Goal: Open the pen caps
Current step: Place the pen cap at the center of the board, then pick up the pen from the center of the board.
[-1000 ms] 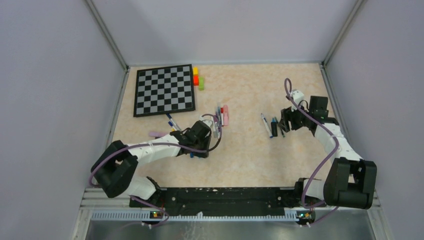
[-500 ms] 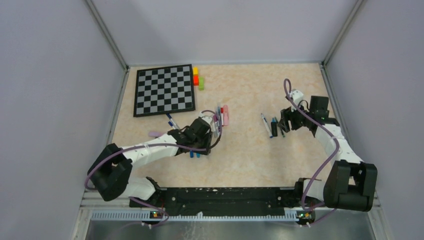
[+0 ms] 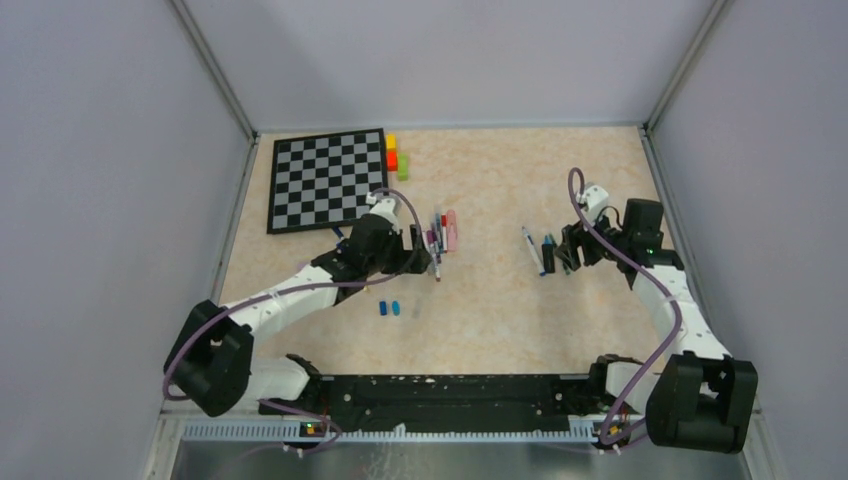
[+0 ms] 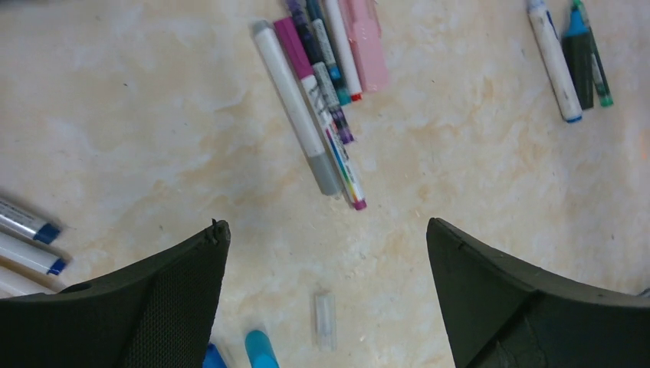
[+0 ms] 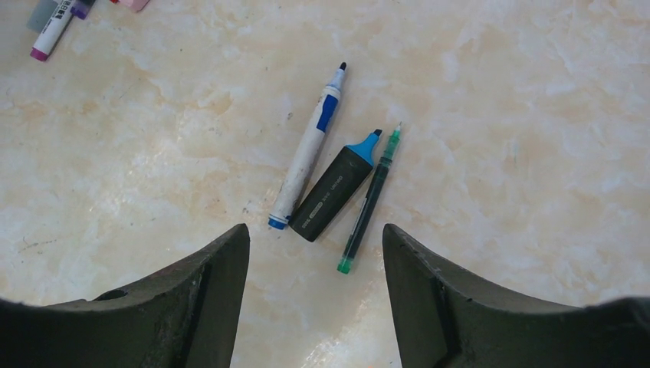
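Left wrist: stubby translucent cap (image 4: 325,320)

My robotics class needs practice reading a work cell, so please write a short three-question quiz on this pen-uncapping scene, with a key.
1. True or false: the left pincer grips a pen.
2. How many pens lie together just ahead of the right pincer? A two; B three; C six.
3. Fill in: the loose cap beside the clear cap is coloured ____.
Key: 1 false, its jaws stand open and empty; 2 B; 3 blue.
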